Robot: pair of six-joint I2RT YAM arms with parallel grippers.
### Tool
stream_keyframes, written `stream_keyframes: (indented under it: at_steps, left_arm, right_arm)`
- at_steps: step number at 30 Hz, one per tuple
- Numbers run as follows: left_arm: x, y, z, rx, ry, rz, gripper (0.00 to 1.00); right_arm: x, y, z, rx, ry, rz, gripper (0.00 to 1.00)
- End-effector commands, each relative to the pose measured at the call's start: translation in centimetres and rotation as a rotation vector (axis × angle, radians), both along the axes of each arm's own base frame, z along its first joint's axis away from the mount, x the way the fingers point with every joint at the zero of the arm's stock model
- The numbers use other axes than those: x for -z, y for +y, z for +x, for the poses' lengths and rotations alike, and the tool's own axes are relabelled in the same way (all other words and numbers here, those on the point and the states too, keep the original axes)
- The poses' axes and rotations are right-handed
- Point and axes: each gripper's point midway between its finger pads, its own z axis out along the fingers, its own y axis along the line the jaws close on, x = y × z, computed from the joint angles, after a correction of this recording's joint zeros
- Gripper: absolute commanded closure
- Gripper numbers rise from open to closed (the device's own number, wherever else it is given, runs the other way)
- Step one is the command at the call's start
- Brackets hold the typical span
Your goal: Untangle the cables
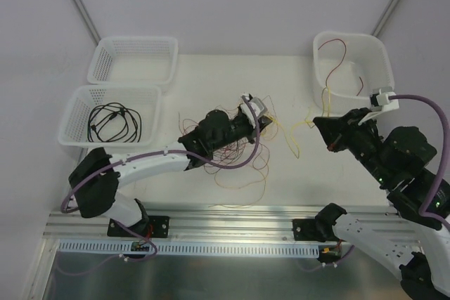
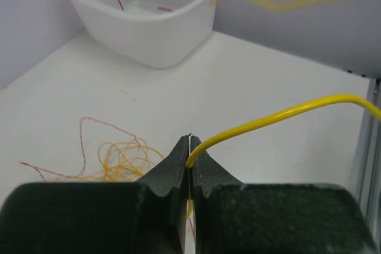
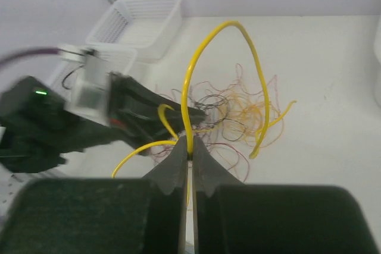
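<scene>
You have two arms over a white table (image 1: 211,68), their tips near each other at its middle. Your left claw (image 2: 189,147) is pressed together on a yellow cable (image 2: 286,114), which leaves the tips and curves away to the right, above the table. Your right claw (image 3: 189,147) is also closed, pinching an arched yellow cable (image 3: 196,57) that rises from the tips in a tall loop and drops again on the right. Whether both hold the same cable cannot be told. The tangle of cables (image 1: 242,170), thin red, yellow and black loops, lies on the table beneath and just beside the left claw. At the left, the nearer mesh basket (image 1: 74,114) holds coiled black cables (image 1: 112,121). At the far right, a white tub (image 1: 380,68) holds a red cable (image 1: 336,50).
</scene>
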Motion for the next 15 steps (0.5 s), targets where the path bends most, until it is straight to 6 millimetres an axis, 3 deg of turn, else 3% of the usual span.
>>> stream_keyframes:
  at_steps: [1, 7, 8, 10, 11, 15]
  left_arm:
    - [-10.9, 1.9, -0.9, -0.017, -0.079, -0.140, 1.00]
    - [-19.9, 4.7, -3.2, 0.005, -0.089, -0.182, 1.00]
    - [-22.2, 5.5, -3.9, 0.011, -0.109, -0.219, 1.00]
    - [-23.7, 6.3, -4.4, 0.010, -0.117, -0.234, 1.00]
    - [-25.6, 7.0, -4.8, 0.007, -0.136, -0.261, 1.00]
    - [-28.4, 9.0, -5.8, -0.003, -0.144, -0.274, 1.00]
  right_arm:
    - [2.8, -2.4, 1.5, 0.153, 0.019, -0.071, 0.99]
    - [7.4, -1.4, 2.4, 0.146, 0.120, -0.145, 0.99]
    - [8.4, -0.8, 2.7, 0.133, 0.139, -0.157, 1.00]
    - [9.6, 0.1, 2.9, 0.099, 0.170, -0.170, 0.99]
    - [9.9, 0.6, 3.1, 0.087, 0.181, -0.168, 0.99]
    - [12.1, 2.9, 3.4, 0.008, 0.250, -0.183, 0.99]
